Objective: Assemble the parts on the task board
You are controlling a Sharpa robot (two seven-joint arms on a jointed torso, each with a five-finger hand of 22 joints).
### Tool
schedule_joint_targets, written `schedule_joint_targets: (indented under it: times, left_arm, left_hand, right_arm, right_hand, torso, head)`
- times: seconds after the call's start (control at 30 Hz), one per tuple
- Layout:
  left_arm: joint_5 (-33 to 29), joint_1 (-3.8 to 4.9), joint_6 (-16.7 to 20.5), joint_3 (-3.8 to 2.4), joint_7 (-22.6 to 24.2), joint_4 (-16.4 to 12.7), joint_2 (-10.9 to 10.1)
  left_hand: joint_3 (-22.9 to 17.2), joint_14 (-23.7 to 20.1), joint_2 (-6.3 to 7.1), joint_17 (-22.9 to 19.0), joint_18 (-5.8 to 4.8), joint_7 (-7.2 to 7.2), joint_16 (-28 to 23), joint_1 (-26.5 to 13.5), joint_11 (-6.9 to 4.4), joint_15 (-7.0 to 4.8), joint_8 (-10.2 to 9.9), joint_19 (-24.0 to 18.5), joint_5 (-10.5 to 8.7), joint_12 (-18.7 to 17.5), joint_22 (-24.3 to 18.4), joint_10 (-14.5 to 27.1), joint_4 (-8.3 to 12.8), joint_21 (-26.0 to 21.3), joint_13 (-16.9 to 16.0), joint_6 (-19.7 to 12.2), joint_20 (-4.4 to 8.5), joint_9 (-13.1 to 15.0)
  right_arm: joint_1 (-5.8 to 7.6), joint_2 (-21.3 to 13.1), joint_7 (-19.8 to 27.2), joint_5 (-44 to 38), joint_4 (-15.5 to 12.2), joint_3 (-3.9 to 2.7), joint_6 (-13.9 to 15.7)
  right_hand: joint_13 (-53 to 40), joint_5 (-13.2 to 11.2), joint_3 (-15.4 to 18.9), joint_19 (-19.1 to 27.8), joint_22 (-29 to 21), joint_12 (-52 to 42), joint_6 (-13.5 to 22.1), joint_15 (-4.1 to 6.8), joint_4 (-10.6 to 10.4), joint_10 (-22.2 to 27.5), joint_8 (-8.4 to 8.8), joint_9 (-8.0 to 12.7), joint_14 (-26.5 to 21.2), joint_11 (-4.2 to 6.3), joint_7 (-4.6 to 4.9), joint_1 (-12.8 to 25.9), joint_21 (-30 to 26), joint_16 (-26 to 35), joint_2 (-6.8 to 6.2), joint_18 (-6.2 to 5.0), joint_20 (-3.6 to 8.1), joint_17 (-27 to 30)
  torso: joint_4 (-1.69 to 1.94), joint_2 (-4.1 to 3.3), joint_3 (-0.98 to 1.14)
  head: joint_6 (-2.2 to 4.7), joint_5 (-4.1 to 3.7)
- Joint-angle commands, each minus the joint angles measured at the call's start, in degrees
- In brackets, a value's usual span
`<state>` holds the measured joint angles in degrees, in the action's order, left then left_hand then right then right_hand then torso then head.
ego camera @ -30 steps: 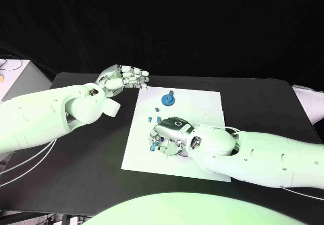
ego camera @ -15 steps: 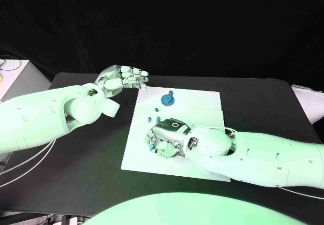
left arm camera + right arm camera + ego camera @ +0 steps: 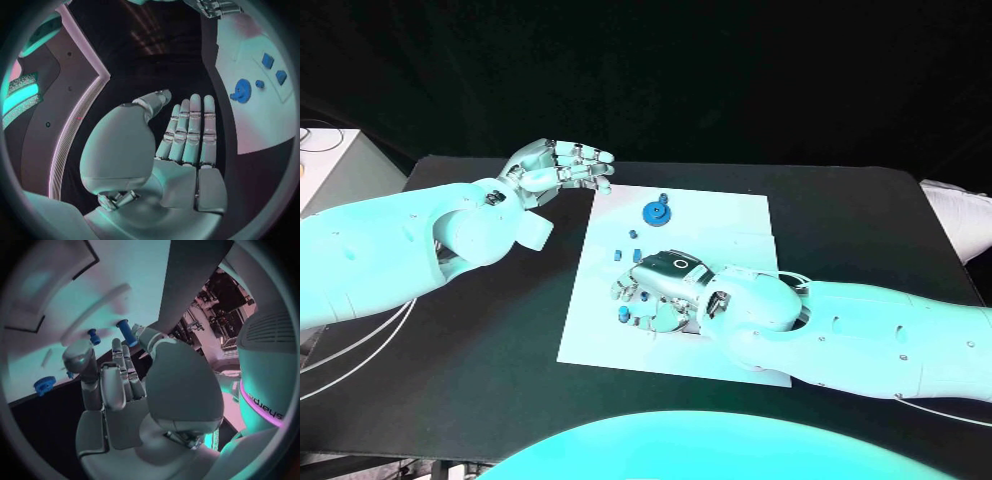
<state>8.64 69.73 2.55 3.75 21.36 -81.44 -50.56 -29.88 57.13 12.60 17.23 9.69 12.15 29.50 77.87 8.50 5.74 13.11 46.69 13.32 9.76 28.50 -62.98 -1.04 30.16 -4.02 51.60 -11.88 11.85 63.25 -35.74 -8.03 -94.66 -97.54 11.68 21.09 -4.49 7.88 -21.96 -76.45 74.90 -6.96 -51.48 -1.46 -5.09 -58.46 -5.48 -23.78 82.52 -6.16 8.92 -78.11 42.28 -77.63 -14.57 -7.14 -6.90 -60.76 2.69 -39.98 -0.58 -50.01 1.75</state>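
Note:
The white task board (image 3: 733, 235) lies mid-table. A blue gear (image 3: 656, 211) stands near its far left corner, and the left wrist view also shows the gear (image 3: 240, 91). A few small blue parts (image 3: 635, 234) lie closer in. My right hand (image 3: 658, 290) hovers low over the board's left side, fingers spread, holding nothing. A blue peg (image 3: 127, 332) lies on the board just past its fingertips (image 3: 119, 347), with a smaller blue part (image 3: 94, 336) beside it. My left hand (image 3: 563, 165) hangs open over the black table, off the board's far left corner.
The black table (image 3: 488, 330) runs wide on both sides of the board. A pale box (image 3: 343, 165) stands at the far left edge. My right forearm (image 3: 877, 330) lies across the board's near right part.
My right hand has edged slightly away from the board's left edge and its fingers have opened a little. The left hand has barely moved.

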Motion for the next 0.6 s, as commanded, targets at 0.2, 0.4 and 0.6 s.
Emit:
schedule_joint_targets:
  times: [0.2,0.4,0.6]
  left_arm:
    - [-0.34,0.02,-0.91,-0.02,0.24,0.02,0.07]
    - [-0.38,0.00,-0.97,0.02,0.27,0.31,0.16]
    - [-0.44,-0.18,-1.00,0.08,0.40,0.43,0.23]
  left_hand:
    - [0.39,0.33,0.09,0.05,0.59,0.22,-0.27,0.49,0.18,-0.12,-0.05,0.49,-0.20,-0.37,-0.05,-0.08,-0.04,-0.25,-0.09,-0.07,0.05,-0.07]
    - [0.39,0.33,0.09,0.05,0.59,0.22,-0.27,0.49,0.18,-0.12,-0.05,0.49,-0.20,-0.37,-0.05,-0.08,-0.04,-0.25,-0.09,-0.07,0.05,-0.07]
    - [0.45,0.34,0.09,0.14,0.59,0.21,-0.37,0.51,0.18,-0.12,-0.04,0.53,-0.20,-0.39,-0.11,-0.07,-0.08,-0.36,-0.09,-0.08,0.05,-0.08]
  right_arm:
    - [0.18,-3.04,3.45,3.35,-2.20,-0.13,6.01]
    - [1.55,-7.62,7.14,13.65,-4.30,-0.56,7.03]
    - [3.91,-13.69,9.83,30.12,-4.69,-0.79,1.98]
  right_hand:
    - [-0.31,1.28,20.87,2.40,1.50,-8.16,3.52,-0.90,-11.73,8.47,1.42,1.05,-2.75,-1.02,-1.44,-10.60,-9.27,1.61,1.53,-1.47,-1.01,5.50]
    - [-0.82,0.84,21.43,0.82,2.23,-12.00,3.18,-0.05,-11.51,5.74,0.96,1.12,-1.61,0.05,-0.33,-10.66,-6.31,0.69,3.01,-1.15,-0.44,4.12]
    - [-2.08,0.87,17.80,-3.03,4.69,-16.45,-3.37,1.58,-11.55,-8.10,-1.98,0.82,1.39,1.87,0.14,-11.05,3.13,-1.59,6.61,0.21,0.98,-1.37]
  torso:
    - [-0.08,0.07,-0.02]
    - [-0.13,0.15,0.00]
    - [-0.27,0.30,-0.01]
  head:
    - [0.01,-0.55]
    - [0.01,-1.09]
    - [0.28,-2.61]
